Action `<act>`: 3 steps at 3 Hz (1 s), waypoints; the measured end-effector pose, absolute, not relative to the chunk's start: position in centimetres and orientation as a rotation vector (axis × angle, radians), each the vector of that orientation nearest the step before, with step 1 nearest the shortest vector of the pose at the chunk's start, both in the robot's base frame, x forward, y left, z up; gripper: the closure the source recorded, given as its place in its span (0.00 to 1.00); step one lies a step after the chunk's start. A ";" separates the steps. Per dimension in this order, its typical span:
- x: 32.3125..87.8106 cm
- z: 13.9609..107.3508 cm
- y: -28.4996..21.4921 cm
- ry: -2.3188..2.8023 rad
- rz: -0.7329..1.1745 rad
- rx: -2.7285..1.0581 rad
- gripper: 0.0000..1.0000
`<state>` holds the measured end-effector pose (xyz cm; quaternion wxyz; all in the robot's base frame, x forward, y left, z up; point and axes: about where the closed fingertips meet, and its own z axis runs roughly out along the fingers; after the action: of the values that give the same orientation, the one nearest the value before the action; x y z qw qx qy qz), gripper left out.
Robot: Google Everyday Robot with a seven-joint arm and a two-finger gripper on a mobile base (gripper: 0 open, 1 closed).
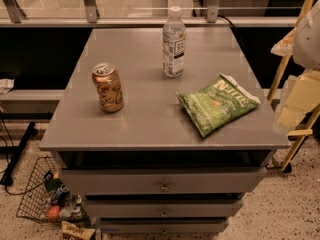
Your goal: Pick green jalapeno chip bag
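Observation:
The green jalapeno chip bag (216, 103) lies flat on the right part of the grey cabinet top (145, 119), its white top edge pointing to the back right. My gripper (296, 108) shows as pale, blurred parts at the right edge of the view, to the right of the bag and off the side of the cabinet top. It is apart from the bag and holds nothing that I can see.
A tan soda can (107, 87) stands at the left of the top. A clear water bottle (173, 43) stands at the back middle. The cabinet has drawers (164, 183) below. A wire basket (47, 199) with items and a small tan snack bag (76, 231) sit on the floor at the left.

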<state>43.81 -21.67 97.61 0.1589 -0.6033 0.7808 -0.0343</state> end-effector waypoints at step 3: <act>48.4 92.5 -22.0 2.292 -0.012 -1.717 0.00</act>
<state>48.44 -22.00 92.45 0.1384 -0.5937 0.7927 -0.0041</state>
